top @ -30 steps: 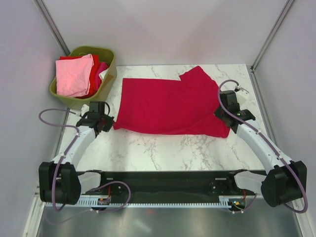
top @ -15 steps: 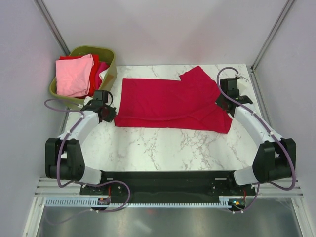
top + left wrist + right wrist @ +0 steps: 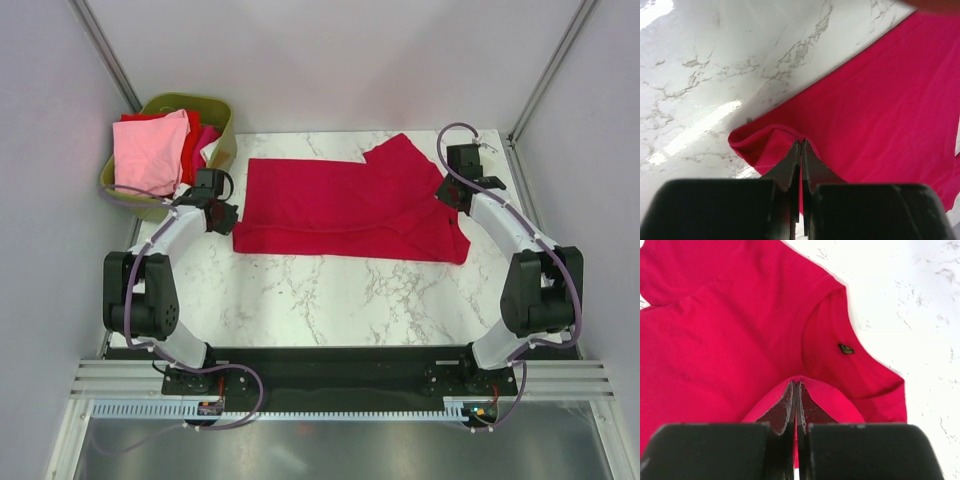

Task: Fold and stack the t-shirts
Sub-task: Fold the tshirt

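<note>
A crimson red t-shirt (image 3: 350, 200) lies spread across the marble table (image 3: 330, 290), its near edge lifted and drawn back over the rest. My left gripper (image 3: 228, 216) is shut on the shirt's near left corner, where the cloth (image 3: 880, 100) bunches in a fold around the tips of the left gripper (image 3: 800, 143). My right gripper (image 3: 449, 196) is shut on the right side near the collar. In the right wrist view the right gripper (image 3: 796, 384) pinches a ridge of the shirt (image 3: 715, 340) just below the small dark neck label (image 3: 845, 348).
An olive-green basket (image 3: 190, 100) stands at the back left corner, next to my left arm. It holds a light pink shirt (image 3: 150, 150) on top, with a red one (image 3: 190, 150) and a magenta one (image 3: 208, 135) beside it. Grey walls close off the table's sides.
Both arms have stretched toward the back of the table, carrying the shirt's near edge with them. The red shape on the table has become narrower from front to back.
</note>
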Tool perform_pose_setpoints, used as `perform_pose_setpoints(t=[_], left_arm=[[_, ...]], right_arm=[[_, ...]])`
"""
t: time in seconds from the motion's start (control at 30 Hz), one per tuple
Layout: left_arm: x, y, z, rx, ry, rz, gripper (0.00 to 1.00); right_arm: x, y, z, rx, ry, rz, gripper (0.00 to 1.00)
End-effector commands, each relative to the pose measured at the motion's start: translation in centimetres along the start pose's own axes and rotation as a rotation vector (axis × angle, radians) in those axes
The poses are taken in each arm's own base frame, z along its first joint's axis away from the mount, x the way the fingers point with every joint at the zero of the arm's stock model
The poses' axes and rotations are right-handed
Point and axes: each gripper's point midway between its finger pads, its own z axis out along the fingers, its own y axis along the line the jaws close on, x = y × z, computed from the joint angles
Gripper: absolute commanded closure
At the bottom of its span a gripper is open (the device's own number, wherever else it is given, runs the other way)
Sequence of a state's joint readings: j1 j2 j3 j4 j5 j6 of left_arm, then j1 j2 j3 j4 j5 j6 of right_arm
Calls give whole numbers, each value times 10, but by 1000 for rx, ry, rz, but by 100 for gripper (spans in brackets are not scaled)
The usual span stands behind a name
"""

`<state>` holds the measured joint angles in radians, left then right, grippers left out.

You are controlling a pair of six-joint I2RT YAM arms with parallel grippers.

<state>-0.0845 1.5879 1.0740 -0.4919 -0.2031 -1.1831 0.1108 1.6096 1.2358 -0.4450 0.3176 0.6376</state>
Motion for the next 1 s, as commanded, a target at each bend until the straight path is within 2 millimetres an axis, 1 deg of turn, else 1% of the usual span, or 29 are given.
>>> perform_pose_setpoints(t=[0.0, 0.07, 0.13, 0.27, 0.57, 0.67, 0.93, 0.97], left_arm=[[-14, -18, 5, 11, -39, -52, 98], [-14, -20, 7, 10, -40, -50, 98], [-15, -23, 10, 8, -41, -50, 98], [-17, -29, 13, 8, -47, -54, 98], [-18, -33, 22, -1, -45, -49, 98], [-18, -36, 23, 2, -43, -48, 98], [-15, -44, 26, 15, -27, -39, 98], [-15, -48, 25, 21, -28, -38, 98]], right_arm=[[-24, 21, 4, -57, -44, -5, 100], [-26, 26, 7, -65, -42, -10, 100], [-24, 27, 13, -61, -31, -18, 100], [-26, 34, 24, -64, -23, -26, 100], [-40, 46, 33, -80, -34, -26, 100], [-43, 45, 35, -79, -35, -22, 100], [-50, 36, 33, -66, -43, -4, 100], [-52, 36, 33, -68, -44, -1, 100]])
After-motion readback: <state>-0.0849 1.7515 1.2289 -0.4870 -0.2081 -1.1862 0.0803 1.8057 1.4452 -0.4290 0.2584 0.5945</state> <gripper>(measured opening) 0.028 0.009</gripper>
